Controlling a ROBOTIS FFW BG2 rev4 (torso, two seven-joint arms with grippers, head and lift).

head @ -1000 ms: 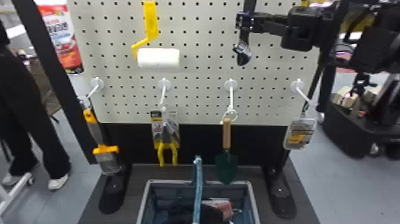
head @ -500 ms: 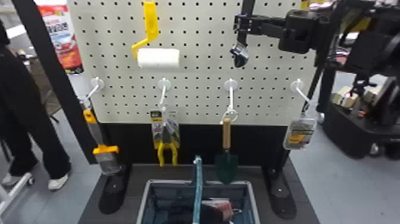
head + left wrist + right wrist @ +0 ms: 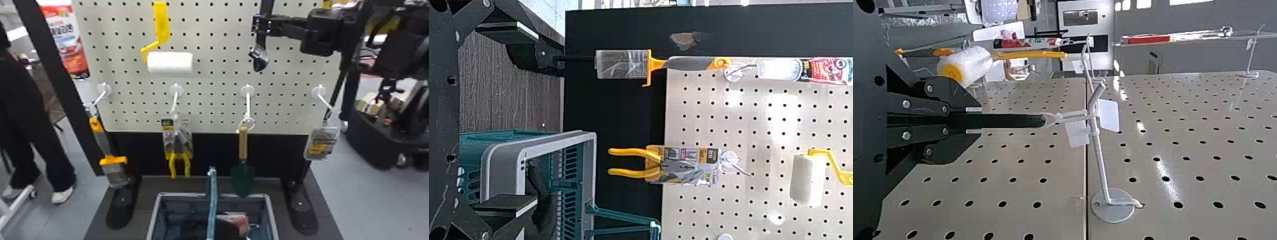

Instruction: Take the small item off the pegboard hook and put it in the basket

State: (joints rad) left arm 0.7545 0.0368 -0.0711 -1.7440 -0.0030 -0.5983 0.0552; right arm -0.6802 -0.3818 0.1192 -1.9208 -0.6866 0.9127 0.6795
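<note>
My right gripper (image 3: 261, 25) is at the upper right of the pegboard, with a black-handled adjustable wrench (image 3: 260, 60) whose metal head hangs below it. In the right wrist view, the gripper (image 3: 973, 120) is shut on the black handle (image 3: 1015, 121). A pale loop (image 3: 1070, 117) at the handle's end still reaches the white hook (image 3: 1100, 155), at its upturned outer part. The basket (image 3: 273, 220) stands on the floor base below the board. In the left wrist view, my left gripper (image 3: 509, 117) stands open and holds nothing, beside the basket (image 3: 589, 175).
A paint roller (image 3: 170, 61) hangs left of the wrench. Lower hooks carry a scraper (image 3: 103, 143), pliers (image 3: 180, 156), a trowel (image 3: 243, 178) and a small clear package (image 3: 322, 143). Dark items (image 3: 204, 228) lie in the basket, whose raised handle (image 3: 212, 201) crosses the middle.
The wrench and right gripper have stayed in about the same place. The hanging tools and basket have stayed where they were.
</note>
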